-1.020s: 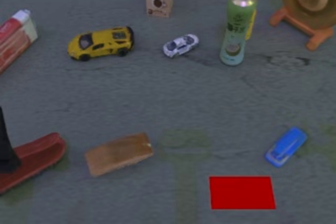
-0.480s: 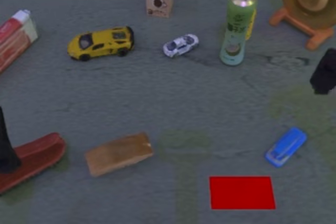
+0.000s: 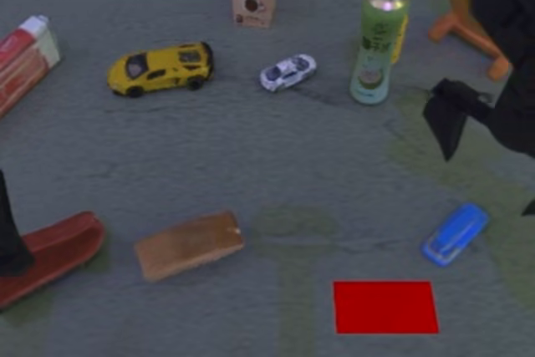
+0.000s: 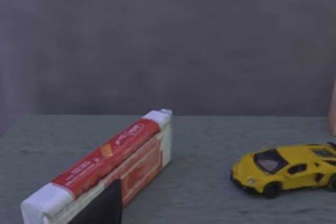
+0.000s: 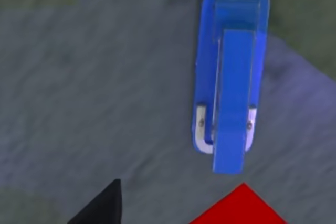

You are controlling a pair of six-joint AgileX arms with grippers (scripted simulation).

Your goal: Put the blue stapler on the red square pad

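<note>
Left claw (image 3: 8,248) sits parked at the table's left edge, state indiscernible. Flat bright red square pad (image 3: 385,307) lies near the front; small glossy blue plastic stapler (image 3: 455,233) rests beside it, apart. Right claw (image 3: 493,160) hovers above, spread wide, empty.

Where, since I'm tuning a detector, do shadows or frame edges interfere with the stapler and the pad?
Top view: dim patches, likely shadow, mottle the table around the blue stapler, which is fully visible; the red square pad looks evenly lit. Right wrist view: the stapler is whole, the pad cropped to one corner. Left wrist view: neither appears.
</note>
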